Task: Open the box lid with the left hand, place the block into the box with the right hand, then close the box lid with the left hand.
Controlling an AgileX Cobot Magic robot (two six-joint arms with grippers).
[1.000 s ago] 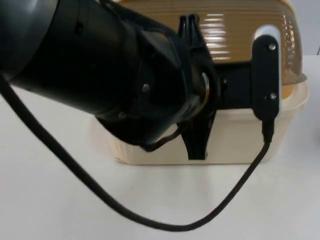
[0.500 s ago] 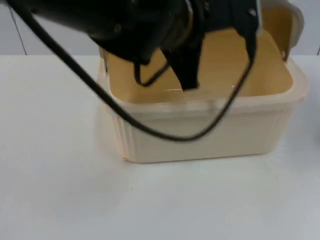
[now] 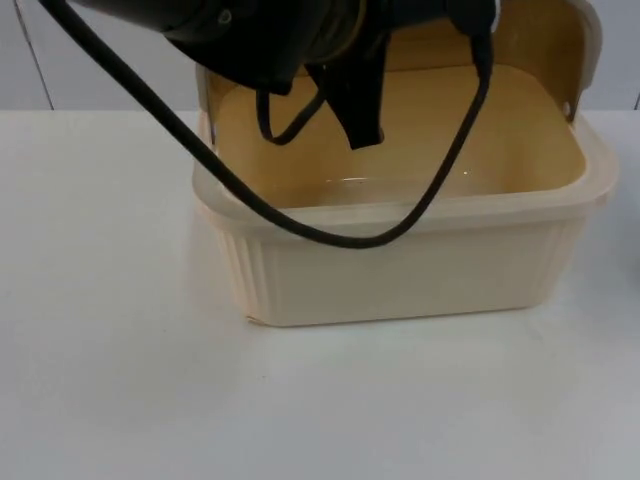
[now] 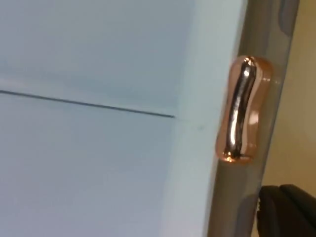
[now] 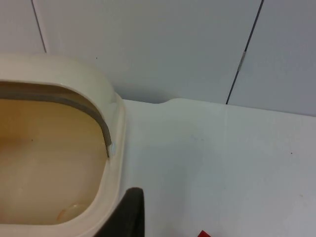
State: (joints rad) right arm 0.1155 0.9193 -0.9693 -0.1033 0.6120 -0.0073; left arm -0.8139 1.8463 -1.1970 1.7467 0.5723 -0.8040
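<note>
- The white worktop [image 3: 120, 380] takes up the lower half of the top view.
- The cream box [image 3: 400, 270] stands at centre right, its tan inside open to view.
- The box lid [image 3: 560, 40] stands raised at the upper right, behind the box.
- The left gripper [image 3: 355, 100] hangs over the box at the top centre; I cannot tell how its fingers stand.
- A copper lid handle [image 4: 242, 111] shows in the left wrist view.
- The right gripper [image 5: 126, 217] hangs beside the box rim; fingers' state unclear.
- A small red thing [image 5: 203, 234], perhaps the block, lies just beside it on the worktop.
</note>
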